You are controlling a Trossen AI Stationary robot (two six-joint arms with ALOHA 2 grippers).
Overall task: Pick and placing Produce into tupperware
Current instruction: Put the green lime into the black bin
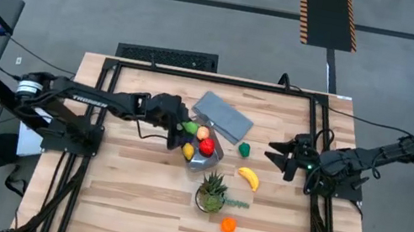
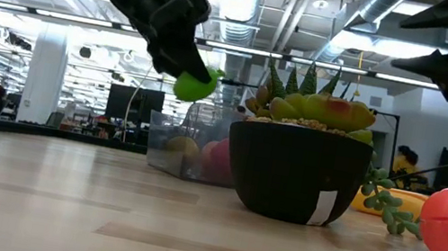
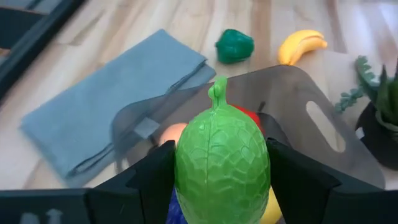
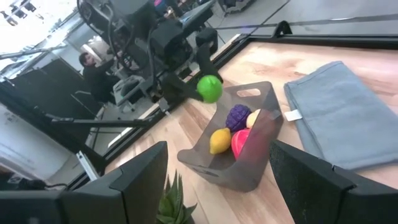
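Observation:
My left gripper (image 1: 181,125) is shut on a light green toy fruit (image 3: 222,163) and hangs over the left end of the clear tupperware (image 1: 201,156). In the tub lie red (image 4: 241,142), yellow (image 4: 219,140), purple (image 4: 237,116) and peach pieces. On the table to the tub's right lie a dark green piece (image 1: 245,149) and a yellow banana (image 1: 248,177). An orange piece (image 1: 229,225) lies nearer the front. My right gripper (image 1: 277,156) waits open near the right edge, above the table. My left gripper pinches the green fruit by its two opposite sides (image 3: 183,168) between its two fingers (image 3: 155,183). The fingers come slanting down from the table's left. The fruit's stem (image 3: 217,90) points away from the wrist. The fruit (image 2: 194,84) is lifted clear, above the tub's rim.
A flat grey-blue rectangle (image 1: 222,116), cloth-like with a small tag, lies just behind the tub. A spiky potted plant (image 1: 211,192) in a black bowl stands in front of the tub. A black frame borders the table on all sides.

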